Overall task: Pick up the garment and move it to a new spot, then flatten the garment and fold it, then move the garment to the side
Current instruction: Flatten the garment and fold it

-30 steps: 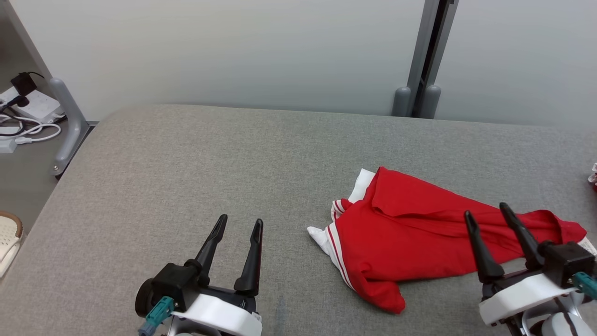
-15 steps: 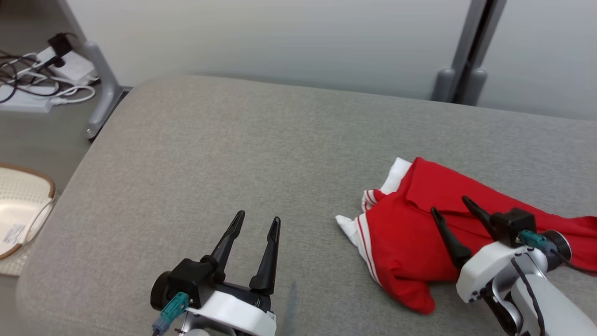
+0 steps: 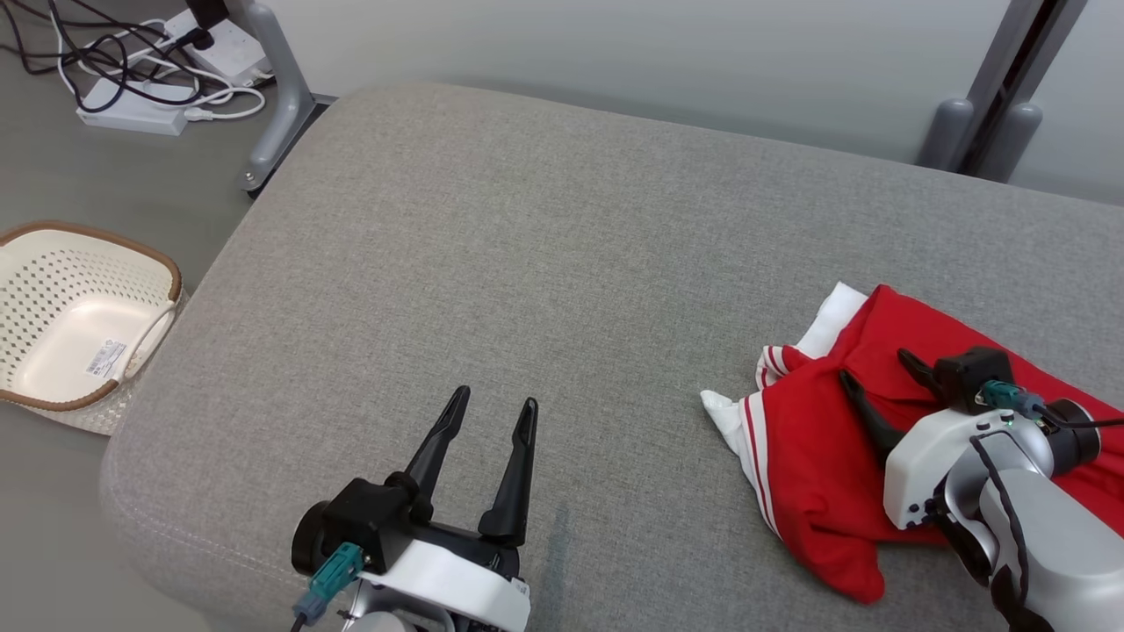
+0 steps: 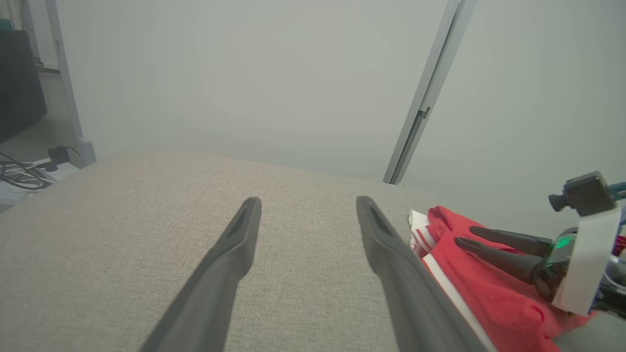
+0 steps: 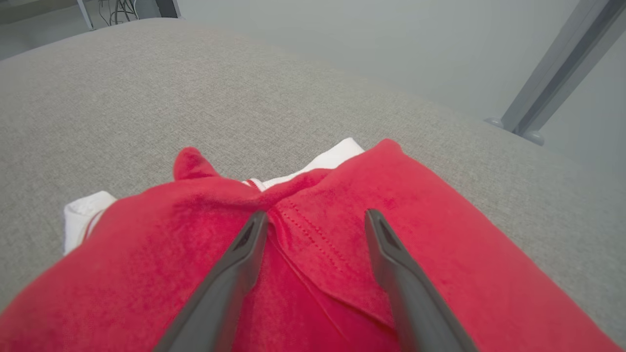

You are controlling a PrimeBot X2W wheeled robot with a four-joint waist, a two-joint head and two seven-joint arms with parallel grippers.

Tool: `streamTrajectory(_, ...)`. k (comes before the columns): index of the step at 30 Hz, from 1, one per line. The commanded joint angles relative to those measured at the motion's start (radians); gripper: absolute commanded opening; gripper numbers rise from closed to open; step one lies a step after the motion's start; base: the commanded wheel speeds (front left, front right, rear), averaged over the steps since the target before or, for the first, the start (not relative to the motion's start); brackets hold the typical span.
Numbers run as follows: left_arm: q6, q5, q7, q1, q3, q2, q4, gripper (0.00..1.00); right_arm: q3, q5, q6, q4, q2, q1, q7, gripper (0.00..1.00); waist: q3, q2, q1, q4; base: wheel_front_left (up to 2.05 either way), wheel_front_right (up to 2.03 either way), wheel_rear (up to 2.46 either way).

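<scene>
One red garment (image 3: 808, 456) lies crumpled at the right of the grey padded surface (image 3: 527, 246). Its long axis runs left-right, white-trimmed end pointing left. Two grippers, both spread: right gripper (image 3: 873, 365) over the garment, left gripper (image 3: 492, 412) over bare padding.

Legible text: none. One white sticker (image 3: 106, 356) is noted on the inside bottom of the basket (image 3: 88, 235); its print is too small to be read

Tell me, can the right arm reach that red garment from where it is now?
Probably yes. The right end effector hangs open right at the garment, straddling a fold, with nothing in between; whether it already touches the cloth is unclear.
</scene>
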Motion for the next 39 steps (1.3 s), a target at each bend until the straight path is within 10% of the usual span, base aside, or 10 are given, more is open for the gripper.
streamTrajectory(1,0.006,-0.005,-0.003,-0.020,0.000,0.004,-0.004,1.00,0.005,0.006,0.000,0.011,-0.008,-0.014,-0.008,1.00,0.003,-0.0001,0.0000,0.003,0.00,0.00,0.00)
streamTrajectory(3,0.008,-0.007,-0.003,-0.022,-0.001,0.004,-0.006,1.00,0.018,0.013,0.000,0.032,-0.008,-0.025,-0.009,0.99,0.006,-0.0001,0.0000,0.005,0.00,0.00,0.00)
streamTrajectory(4,0.009,-0.006,-0.003,-0.022,-0.002,0.004,-0.006,1.00,0.022,0.020,0.000,0.043,-0.007,-0.029,-0.010,0.63,0.007,-0.0001,0.0000,0.006,0.00,0.00,0.00)
streamTrajectory(5,0.010,-0.006,-0.003,-0.022,-0.001,0.004,-0.007,1.00,0.027,0.024,0.000,0.050,-0.006,-0.034,-0.012,0.00,0.008,-0.0001,0.0000,0.005,0.00,0.00,0.00)
streamTrajectory(19,0.010,-0.001,-0.003,-0.032,0.005,0.005,0.000,1.00,0.023,0.058,0.000,-0.035,-0.023,-0.029,-0.015,0.00,-0.009,-0.0001,0.0000,-0.045,0.00,0.00,0.00)
streamTrajectory(39,-0.017,0.037,-0.003,0.022,0.083,0.004,0.015,1.00,-0.377,-0.068,0.000,-0.522,-0.005,0.258,-0.014,0.00,-0.107,-0.0001,0.0000,-0.173,0.00,0.00,0.00)
